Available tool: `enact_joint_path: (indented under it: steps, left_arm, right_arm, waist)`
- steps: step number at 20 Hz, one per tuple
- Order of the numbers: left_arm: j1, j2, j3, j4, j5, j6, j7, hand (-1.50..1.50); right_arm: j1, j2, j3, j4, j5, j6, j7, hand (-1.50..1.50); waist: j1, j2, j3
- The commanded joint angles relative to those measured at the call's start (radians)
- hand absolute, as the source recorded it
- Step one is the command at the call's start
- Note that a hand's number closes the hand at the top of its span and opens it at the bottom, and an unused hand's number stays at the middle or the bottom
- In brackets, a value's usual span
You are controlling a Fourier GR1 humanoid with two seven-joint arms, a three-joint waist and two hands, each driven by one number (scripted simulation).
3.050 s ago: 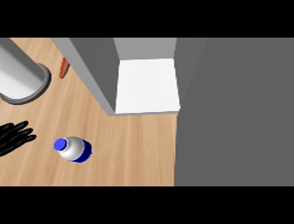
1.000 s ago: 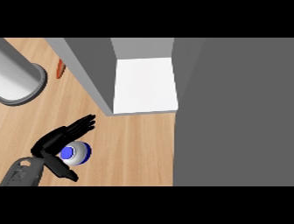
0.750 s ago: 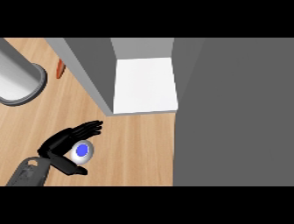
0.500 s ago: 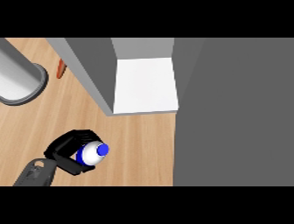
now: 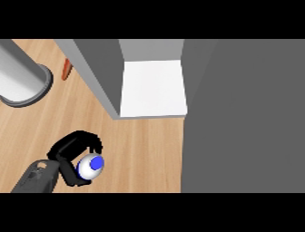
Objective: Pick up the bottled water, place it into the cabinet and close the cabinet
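A view from above onto a wooden kitchen counter [image 5: 142, 149]. Low in the view's left part, one black hand [image 5: 75, 152] comes in on a grey forearm [image 5: 36, 180] from the lower edge; which of the robot's two hands it is cannot be told from this view alone, though it sits at the view's left. Its fingers are curled in an arch around the bottled water [image 5: 90, 166], which sits inside the curl, just right of the palm and under the arch of the fingers, touching the hand. The bottle shows as a white oval with a round blue cap [image 5: 97, 161] facing almost straight up at the viewer and leaning slightly toward the upper right, away from the forearm; its long axis runs nearly along the line of sight, so little of its side can be seen. Whether its base rests on the counter cannot be told. Up and to the right of the hand, well apart from it, stands the open cabinet [image 5: 95, 77] with grey walls and a white floor panel [image 5: 152, 88] inside, its opening toward the hand. A broad grey surface [image 5: 249, 118] fills everything to the right of the hand beyond the strip of wood. Up and to the left of the hand stands a large silver cylinder [image 5: 11, 74] on a round base, and beyond it, beside the cabinet wall, lies a thin orange-red item [image 5: 65, 70] too small to identify.
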Motion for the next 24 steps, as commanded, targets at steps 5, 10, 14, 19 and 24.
enact_joint_path:
  steps: [5,10,14,19,24]
  left_arm:
    - [0.079,-0.011,0.268,0.004,0.21,0.268,-0.156,1.5]
    - [0.093,-0.052,0.322,-0.07,0.244,0.446,-0.17,1.5]
    - [0.083,-0.136,0.273,-0.185,0.248,0.509,-0.069,1.5]
    - [0.094,-0.222,0.203,-0.305,0.199,0.606,-0.055,1.5]
    - [0.135,-0.245,0.066,-0.514,0.268,0.72,0.108,1.5]
  right_arm:
    - [0.043,0.007,-0.035,-0.07,-0.059,-0.028,-0.001,-1.5]
    - [0.098,0.031,-0.027,-0.165,-0.072,-0.046,0.023,-1.5]
    - [0.124,0.01,-0.077,-0.192,-0.133,-0.029,0.04,-1.5]
    - [0.126,-0.011,-0.107,-0.191,-0.181,-0.043,0.052,-1.5]
    - [0.146,-0.003,-0.123,-0.147,-0.159,0.027,0.0,-1.5]
  waist:
    - [0.052,-0.008,0.001]
    - [0.034,-0.009,0.005]
    - [0.033,-0.009,0.006]
    - [0.032,-0.008,0.006]
    - [0.032,-0.013,0.007]
